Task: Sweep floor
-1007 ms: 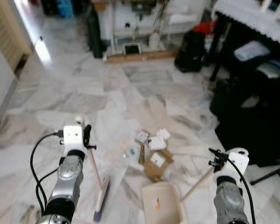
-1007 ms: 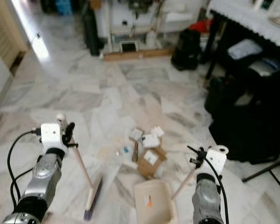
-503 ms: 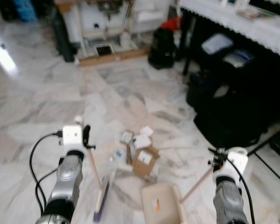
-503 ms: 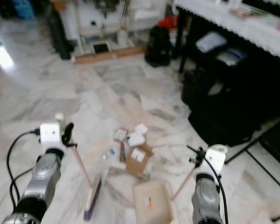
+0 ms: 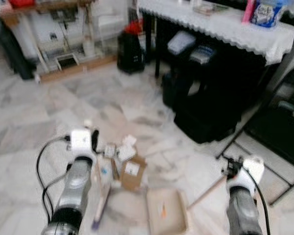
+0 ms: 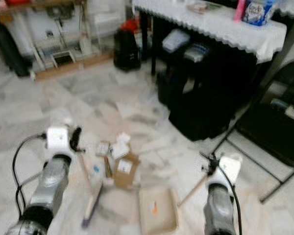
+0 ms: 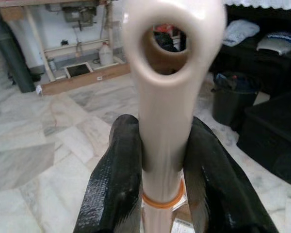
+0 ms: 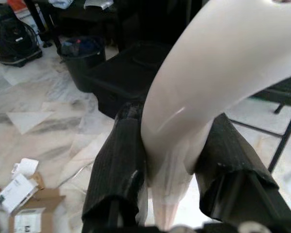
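My left gripper [image 5: 91,147] is shut on the top of a beige broom handle [image 7: 167,97], whose black fingers [image 7: 116,179] clamp it from both sides. The broom's brush head [image 5: 101,211] rests on the marble floor just left of a litter pile: a brown cardboard box [image 5: 131,172] and small white boxes [image 5: 125,149]. My right gripper [image 5: 231,171] is shut on the cream dustpan handle [image 8: 203,87]. The handle slopes down to the beige dustpan [image 5: 165,211], which lies flat on the floor just in front of the pile.
A black table with a white lace cloth [image 5: 220,24] stands at the back right, with black bins and bags [image 5: 206,107] under it. A black metal frame [image 5: 264,147] is on the right. A black bag [image 5: 130,51] and a shelf unit [image 5: 63,29] are at the back.
The camera has swung to the right, bringing the table and the dark things under it into view. Both grippers keep their hold, and the broom and dustpan stay by the litter.
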Tool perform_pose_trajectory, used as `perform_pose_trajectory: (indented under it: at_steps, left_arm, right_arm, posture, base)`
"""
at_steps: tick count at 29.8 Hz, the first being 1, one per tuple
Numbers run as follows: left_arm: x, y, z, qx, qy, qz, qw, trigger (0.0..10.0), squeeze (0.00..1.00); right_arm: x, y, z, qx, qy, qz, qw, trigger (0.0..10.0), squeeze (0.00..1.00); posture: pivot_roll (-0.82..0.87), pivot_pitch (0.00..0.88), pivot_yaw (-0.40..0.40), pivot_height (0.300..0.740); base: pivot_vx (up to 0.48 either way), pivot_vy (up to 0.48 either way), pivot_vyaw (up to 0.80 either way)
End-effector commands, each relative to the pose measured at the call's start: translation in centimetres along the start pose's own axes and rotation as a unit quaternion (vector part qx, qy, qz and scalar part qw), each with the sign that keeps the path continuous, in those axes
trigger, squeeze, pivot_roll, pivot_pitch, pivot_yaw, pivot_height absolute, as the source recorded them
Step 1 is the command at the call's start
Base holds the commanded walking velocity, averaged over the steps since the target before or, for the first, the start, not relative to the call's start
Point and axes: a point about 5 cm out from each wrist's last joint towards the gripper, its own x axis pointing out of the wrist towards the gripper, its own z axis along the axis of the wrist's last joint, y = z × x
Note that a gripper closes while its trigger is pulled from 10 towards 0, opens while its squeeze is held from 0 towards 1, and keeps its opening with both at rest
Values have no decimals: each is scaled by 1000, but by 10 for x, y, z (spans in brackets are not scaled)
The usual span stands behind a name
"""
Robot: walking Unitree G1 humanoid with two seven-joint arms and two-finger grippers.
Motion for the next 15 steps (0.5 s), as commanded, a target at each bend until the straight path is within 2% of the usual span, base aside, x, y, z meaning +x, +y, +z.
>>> perform_pose_trajectory:
  at_steps: [1, 11, 15]
  left_arm:
    - [1, 6, 4, 3, -11, 8, 1000, 10000, 0]
    - [2, 7, 8, 2, -19, 17, 1000, 10000, 0]
    - [6, 10, 22, -1, -48, 24, 999, 10000, 0]
  right_arm:
    - [2, 6, 4, 7, -7, 8, 1000, 10000, 0]
    - [1, 8, 2, 9, -4, 10, 1000, 10000, 0]
    - [1, 9, 2, 9, -3, 11, 1000, 10000, 0]
  posture:
    - [-95, 0, -2, 740]
    - [-94, 0, 3, 740]
    - [-92, 0, 3, 740]
  base:
    - [0, 0, 0]
    - [0, 0, 0]
    - [0, 0, 0]
